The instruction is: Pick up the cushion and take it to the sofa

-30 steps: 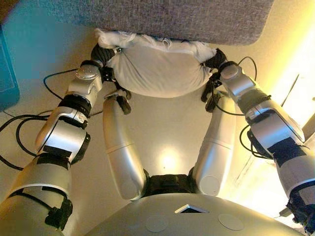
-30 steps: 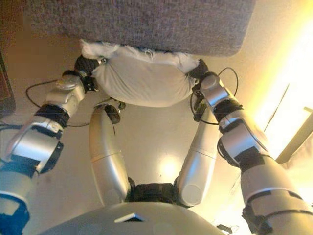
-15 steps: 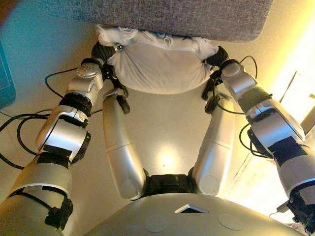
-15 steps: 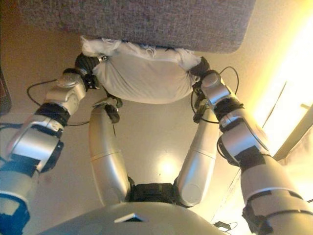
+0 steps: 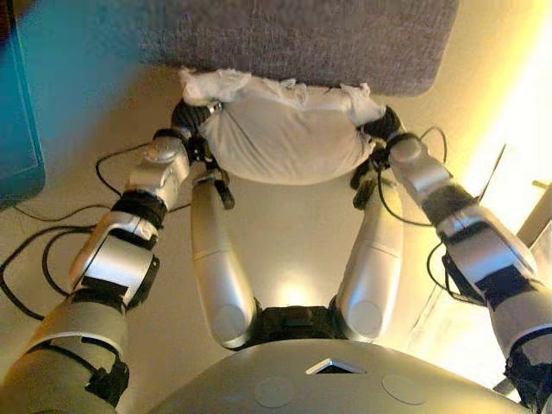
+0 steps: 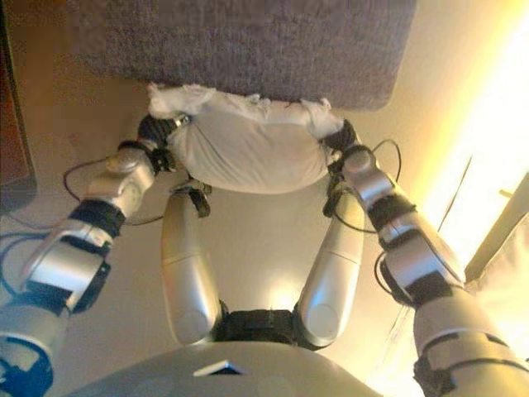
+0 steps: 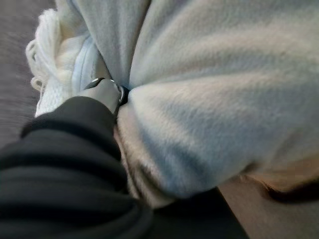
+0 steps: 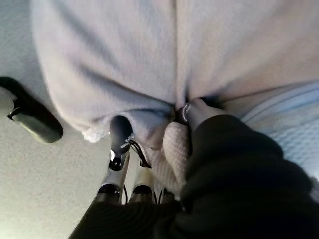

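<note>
sofa (image 5: 302,39) edge touching held cushion (image 5: 285,142)

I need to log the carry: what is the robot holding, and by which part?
The white cushion, clamped at its two ends between the left hand and the right hand.

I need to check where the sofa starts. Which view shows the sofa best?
The left eye view: the sofa spans the top, its edge just above the cushion. The right eye view shows the same. The wrist views show mostly cushion.
</note>
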{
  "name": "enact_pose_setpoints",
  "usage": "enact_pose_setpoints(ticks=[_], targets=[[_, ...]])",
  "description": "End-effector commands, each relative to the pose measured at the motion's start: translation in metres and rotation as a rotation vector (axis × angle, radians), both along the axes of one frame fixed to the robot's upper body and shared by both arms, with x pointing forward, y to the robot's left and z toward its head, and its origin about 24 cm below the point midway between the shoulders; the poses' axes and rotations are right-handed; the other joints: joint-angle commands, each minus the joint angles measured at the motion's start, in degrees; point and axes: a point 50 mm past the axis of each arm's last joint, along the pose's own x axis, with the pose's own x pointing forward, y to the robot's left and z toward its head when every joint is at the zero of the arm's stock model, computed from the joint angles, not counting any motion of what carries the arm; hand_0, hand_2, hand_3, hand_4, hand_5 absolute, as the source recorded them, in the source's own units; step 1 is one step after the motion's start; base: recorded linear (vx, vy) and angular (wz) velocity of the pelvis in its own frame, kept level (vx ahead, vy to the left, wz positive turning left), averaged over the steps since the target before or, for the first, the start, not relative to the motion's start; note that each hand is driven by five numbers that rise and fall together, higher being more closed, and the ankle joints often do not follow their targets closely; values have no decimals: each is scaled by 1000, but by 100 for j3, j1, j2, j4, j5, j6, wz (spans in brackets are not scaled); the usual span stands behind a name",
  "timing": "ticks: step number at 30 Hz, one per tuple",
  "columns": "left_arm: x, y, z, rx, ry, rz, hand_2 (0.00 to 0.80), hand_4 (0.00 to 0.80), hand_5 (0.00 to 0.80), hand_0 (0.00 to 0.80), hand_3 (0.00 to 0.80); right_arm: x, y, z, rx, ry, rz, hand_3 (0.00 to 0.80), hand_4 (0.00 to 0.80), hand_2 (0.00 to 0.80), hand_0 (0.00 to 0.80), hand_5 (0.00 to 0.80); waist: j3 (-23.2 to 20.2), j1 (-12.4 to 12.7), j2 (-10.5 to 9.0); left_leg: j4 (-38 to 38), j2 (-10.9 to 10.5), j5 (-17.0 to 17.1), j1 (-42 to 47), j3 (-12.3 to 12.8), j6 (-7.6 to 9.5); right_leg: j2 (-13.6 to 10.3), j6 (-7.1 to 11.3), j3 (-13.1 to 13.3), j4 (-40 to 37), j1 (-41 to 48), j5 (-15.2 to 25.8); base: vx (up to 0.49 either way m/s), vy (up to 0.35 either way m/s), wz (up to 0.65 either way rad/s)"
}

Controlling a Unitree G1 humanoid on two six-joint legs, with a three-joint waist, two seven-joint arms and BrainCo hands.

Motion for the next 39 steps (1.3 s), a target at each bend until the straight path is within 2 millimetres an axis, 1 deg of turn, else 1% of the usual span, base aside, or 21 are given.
enact_pose_setpoints(ticks=[1,3,8,10,15,18,19,21,22,23,24,26,28,29,30,32,33,34,35,36,39], targets=[[6,-75,87,-158,-390,-305,800,800,800,800,800,9,40,65,245,-320,155,800,800,800,800,800,-461,7,-52,-437,449,337,299,-448,-333,-371,213,149,-1104,311,997,198,-40,-2],[1,-73,83,-181,-371,-305,800,800,800,800,800,3,38,59,315,-313,159,800,800,800,800,800,-578,14,-87,-592,500,345,603,-386,-333,-391,213,75,-1250,606,1012,177,-46,-3],[-9,-67,62,-197,-302,-283,800,800,800,800,800,-10,34,44,430,-278,169,800,800,800,800,800,-931,31,-125,-955,614,348,1465,-173,-333,-377,213,-107,-1587,1363,1062,160,-41,-12],[-11,-65,57,-207,-285,-269,800,800,800,800,800,-12,35,43,462,-271,175,800,800,800,800,800,-1014,37,-122,-1068,625,347,1744,-108,-333,-367,213,-141,-1697,1597,1081,176,-3,-24],[-22,-58,41,-263,-247,-207,800,800,800,800,800,-27,32,40,526,-290,203,800,800,800,800,800,-1399,21,-108,-1379,720,317,2661,142,-333,-413,213,-283,-2046,2428,1159,215,-27,-11],[-29,-53,31,-191,-235,-172,800,800,800,800,800,-35,28,31,487,-280,182,800,800,800,800,800,-1666,86,-110,-1537,742,288,3101,294,-333,-419,213,-468,-2069,2784,1144,156,-140,-13],[-32,-49,25,-112,-222,-157,800,800,800,800,800,-36,27,21,473,-221,148,800,800,800,800,800,-1735,144,-118,-1539,813,243,3352,428,-319,-443,213,-637,-1897,2882,1041,168,-190,-11],[-35,-41,15,-18,-182,-135,800,800,800,800,800,-36,26,9,441,-145,108,800,800,800,800,800,-1871,212,-148,-1624,915,261,3680,586,-306,-492,213,-839,-1736,3000,988,202,-227,-25],[-37,-35,11,-6,-158,-118,800,800,800,800,800,-36,26,6,422,-121,114,800,800,800,800,800,-1924,242,-150,-1683,977,273,3853,627,-299,-489,213,-859,-1642,3085,916,288,-281,-41],[-41,-26,6,-11,-123,-105,800,800,800,800,800,-38,27,1,428,-86,132,800,800,800,800,800,-2016,269,-137,-1788,1048,300,4136,644,-270,-337,213,-846,-1560,3315,707,316,-276,-48],[-44,-20,2,-21,-104,-94,800,800,800,800,800,-40,30,-1,438,-70,151,800,800,800,800,800,-2071,286,-128,-1903,1090,348,4332,664,-252,-265,213,-876,-1533,3454,620,314,-255,-37],[-53,-7,-7,-58,-78,-54,800,800,800,800,800,-42,35,-4,433,-53,179,800,800,800,800,800,-2204,332,-97,-2320,1197,589,4658,790,-204,-46,202,-1034,-1510,3766,360,216,-198,-18],[-57,-5,-13,-100,-67,-41,800,800,800,800,800,-43,38,-5,434,-50,178,800,800,800,800,800,-2275,369,-73,-2514,1296,970,4761,958,-183,172,-1,-1282,-1619,4040,211,99,-194,-2],[-58,-9,-15,-121,-62,-40,800,800,800,800,800,-44,38,-6,432,-53,175,800,800,800,800,800,-2303,387,-59,-2421,1288,1137,4682,944,-162,294,-119,-1408,-1718,4151,162,27,-171,12],[-58,-10,-17,-132,-59,-40,800,800,800,800,800,-44,38,-6,431,-54,175,800,800,800,800,800,-2312,393,-59,-2361,1260,1160,4640,912,-150,332,-154,-1451,-1758,4185,152,4,-169,16],[-59,-15,-22,-193,-42,-34,800,800,800,800,800,-42,41,-5,422,-55,184,800,800,800,800,800,-2374,445,-109,-2151,899,978,4548,725,-87,529,-246,-1532,-2087,4305,226,10,-193,14],[-60,-16,-25,-213,-35,-24,800,800,800,800,800,-40,42,-3,411,-53,195,800,800,800,800,800,-2435,483,-113,-2058,642,925,4528,669,-68,664,-322,-1598,-2306,4405,267,22,-200,-4],[-60,-17,-26,-218,-34,-18,800,800,800,800,800,-38,42,-2,405,-52,203,800,800,800,800,800,-2482,501,-113,-2024,445,849,4538,671,-54,715,-343,-1683,-2440,4464,319,23,-158,-11],[-59,-16,-26,-221,-34,-17,800,800,800,800,800,-37,42,-1,403,-51,205,800,800,800,800,800,-2519,508,-111,-2047,324,830,4536,688,-39,743,-356,-1738,-2527,4492,364,39,-133,-11],[-59,-15,-26,-220,-33,-13,800,800,800,800,800,-36,41,0,400,-47,214,800,800,800,800,800,-2568,530,-82,-2050,116,737,4575,765,-18,831,-390,-1814,-2640,4602,364,49,-107,4],[-58,-14,-26,-225,-30,-12,800,800,800,800,800,-37,42,-4,401,-31,211,800,800,800,800,800,-2728,578,-36,-2346,-385,532,4689,832,81,978,-406,-1902,-2907,4795,419,66,-74,23]])
